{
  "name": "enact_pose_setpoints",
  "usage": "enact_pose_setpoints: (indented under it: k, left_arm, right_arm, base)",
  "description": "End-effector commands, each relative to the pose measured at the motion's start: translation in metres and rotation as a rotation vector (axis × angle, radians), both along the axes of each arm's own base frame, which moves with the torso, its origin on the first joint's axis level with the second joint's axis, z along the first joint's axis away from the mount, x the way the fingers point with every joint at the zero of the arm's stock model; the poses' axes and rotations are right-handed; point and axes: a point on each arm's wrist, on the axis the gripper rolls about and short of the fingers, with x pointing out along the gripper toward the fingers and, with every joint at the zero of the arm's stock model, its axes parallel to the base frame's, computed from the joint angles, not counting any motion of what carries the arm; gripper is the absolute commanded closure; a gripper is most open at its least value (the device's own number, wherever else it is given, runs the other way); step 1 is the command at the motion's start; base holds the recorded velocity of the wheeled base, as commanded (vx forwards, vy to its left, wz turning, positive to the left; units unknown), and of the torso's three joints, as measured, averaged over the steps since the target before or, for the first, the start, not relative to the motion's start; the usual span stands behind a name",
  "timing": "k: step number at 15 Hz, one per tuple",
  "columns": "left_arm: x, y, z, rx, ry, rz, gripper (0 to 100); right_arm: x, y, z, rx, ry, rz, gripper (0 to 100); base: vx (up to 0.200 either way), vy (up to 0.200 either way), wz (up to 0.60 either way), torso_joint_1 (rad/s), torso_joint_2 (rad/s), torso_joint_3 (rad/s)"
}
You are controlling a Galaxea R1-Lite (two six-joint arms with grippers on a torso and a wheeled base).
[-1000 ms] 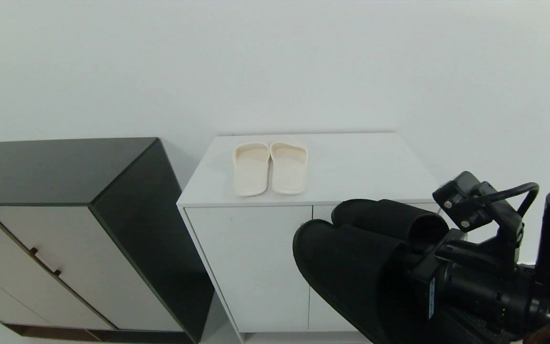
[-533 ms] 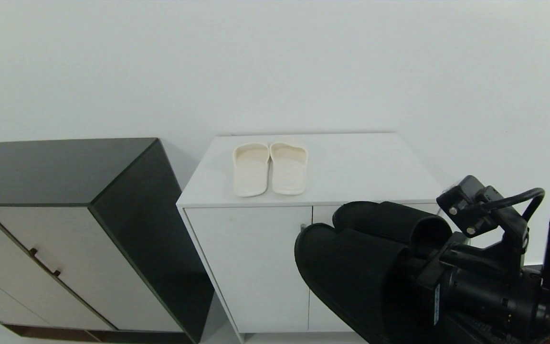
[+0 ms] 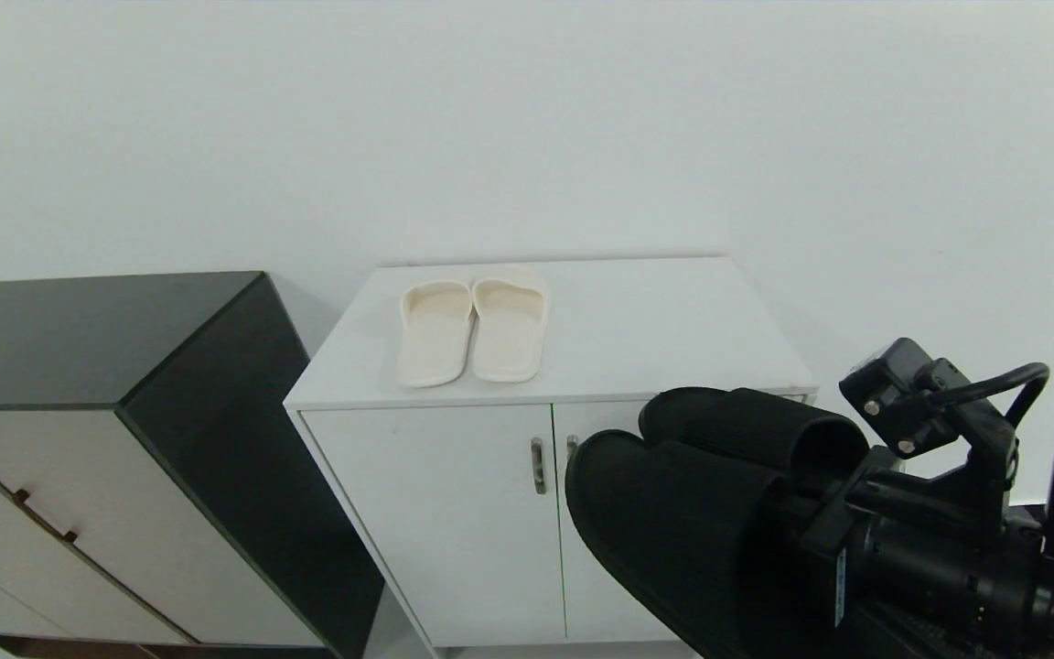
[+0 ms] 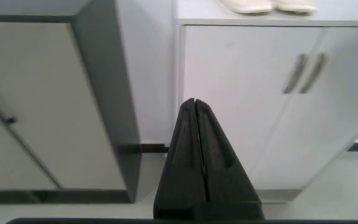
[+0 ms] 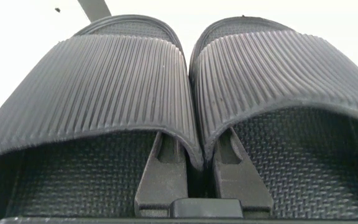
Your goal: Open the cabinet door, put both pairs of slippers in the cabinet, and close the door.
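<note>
The cabinet [image 3: 435, 531] is not yet opened, cream slippers [image 3: 472, 331] on top, and the right gripper [image 5: 196, 171] clamps the black slippers [image 3: 692, 494] by their inner edges (left gripper [image 4: 196, 115] pressed closed, empty), so pulling a handle [image 3: 537, 465] likely comes next.

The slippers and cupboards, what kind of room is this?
Likely a home hallway, or a mock-up of one: cream slippers lie on a white cabinet, and a dark cabinet stands beside it.

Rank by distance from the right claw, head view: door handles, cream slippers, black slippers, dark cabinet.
1. black slippers: gripped in the right claw.
2. door handles: on the white cabinet front, left of the claw.
3. cream slippers: on that cabinet's top, farther back.
4. dark cabinet: far left.
</note>
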Motion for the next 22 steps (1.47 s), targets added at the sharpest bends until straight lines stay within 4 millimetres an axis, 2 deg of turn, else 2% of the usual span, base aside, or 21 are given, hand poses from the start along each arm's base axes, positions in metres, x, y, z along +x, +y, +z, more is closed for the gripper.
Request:
enact_pose_setpoints:
  k: [1,15,22]
  left_arm:
    - [0.0001,0.0000,0.0001,-0.001,0.001,0.001,100]
    - [0.0001,0.0000,0.0001,-0.001,0.001,0.001,100]
    - [0.0002,0.0000,-0.0002,0.013,0.002,-0.002,100]
  right_arm:
    - [0.0004,0.0004,-0.0009,-0.003,0.002,0.000,100]
    - [-0.0019,-0.0007,-0.0052,-0.017,0.010,0.051,100]
    - [-0.0019,-0.0006,-0.0095,-0.029,0.021,0.054,100]
  base:
    - [0.000,0.000,0.00,0.000,0.00,0.000]
    - [0.000,0.000,0.00,0.000,0.00,0.000]
    - [0.000,0.000,0.00,-0.197,0.48,0.272]
